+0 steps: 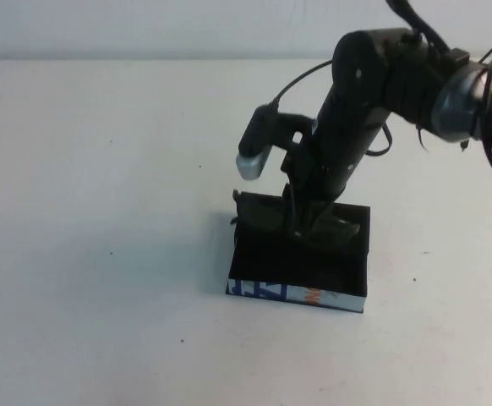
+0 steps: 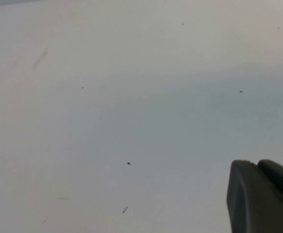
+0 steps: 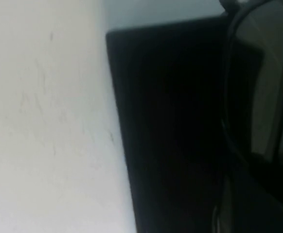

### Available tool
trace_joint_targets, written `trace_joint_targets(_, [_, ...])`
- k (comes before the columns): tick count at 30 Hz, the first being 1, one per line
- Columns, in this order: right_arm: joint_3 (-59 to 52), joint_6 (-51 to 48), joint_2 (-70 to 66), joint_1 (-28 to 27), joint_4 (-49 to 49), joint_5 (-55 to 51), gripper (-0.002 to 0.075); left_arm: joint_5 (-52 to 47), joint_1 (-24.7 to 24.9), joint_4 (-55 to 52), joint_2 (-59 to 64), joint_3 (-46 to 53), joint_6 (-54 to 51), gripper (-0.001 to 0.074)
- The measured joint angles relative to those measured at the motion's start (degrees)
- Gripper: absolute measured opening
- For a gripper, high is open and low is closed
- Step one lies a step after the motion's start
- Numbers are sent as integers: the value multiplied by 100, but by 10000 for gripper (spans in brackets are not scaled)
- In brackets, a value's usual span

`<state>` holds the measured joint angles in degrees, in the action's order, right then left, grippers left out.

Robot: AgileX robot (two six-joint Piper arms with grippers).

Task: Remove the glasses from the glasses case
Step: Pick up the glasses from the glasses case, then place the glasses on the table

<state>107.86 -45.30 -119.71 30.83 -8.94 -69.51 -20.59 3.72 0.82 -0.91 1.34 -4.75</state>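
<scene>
The glasses case [image 1: 301, 264] is a shallow black box on the white table, its white edge strip [image 1: 267, 292] with blue letters and an orange mark facing me. The dark glasses [image 1: 263, 213] stand along the case's far edge, lenses towards me. My right gripper [image 1: 303, 222] comes down from above onto the middle of the frame, with its fingers closed around the bridge. The right wrist view shows one lens [image 3: 268, 82] close up over the black case [image 3: 170, 136]. My left gripper [image 2: 258, 164] is shut and empty over bare table, out of the high view.
White table [image 1: 102, 254] lies open all round the case, with a few small dark specks. The right arm and its cables [image 1: 483, 110] hang over the back right.
</scene>
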Motion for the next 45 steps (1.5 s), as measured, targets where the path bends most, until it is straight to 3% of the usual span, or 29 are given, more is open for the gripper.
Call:
trace_joint_targets(7, [6,2130,778,-54,28,-66,60,0,0,0,0,0,0,-5])
trace_joint_targets(11, [-635,3045,1407,-396,-21,-70,60,0,0,0,0,0,0,-4])
trace_joint_targets(19, [-2919,3894,2818,-2100,-329,-93,60,0,0,0,0,0,0,-4])
trace_joint_targets(22, [-3402,4066,2949,-2787,-329,-77,60,0,0,0,0,0,0,-4])
trace_joint_targets(25, [-3677,4152,2938,-3141,-329,262,60,0,0,0,0,0,0,-4])
trace_joint_targets(45, [-4093,4189,1469,-2916,-471,1798,60,0,0,0,0,0,0,-4])
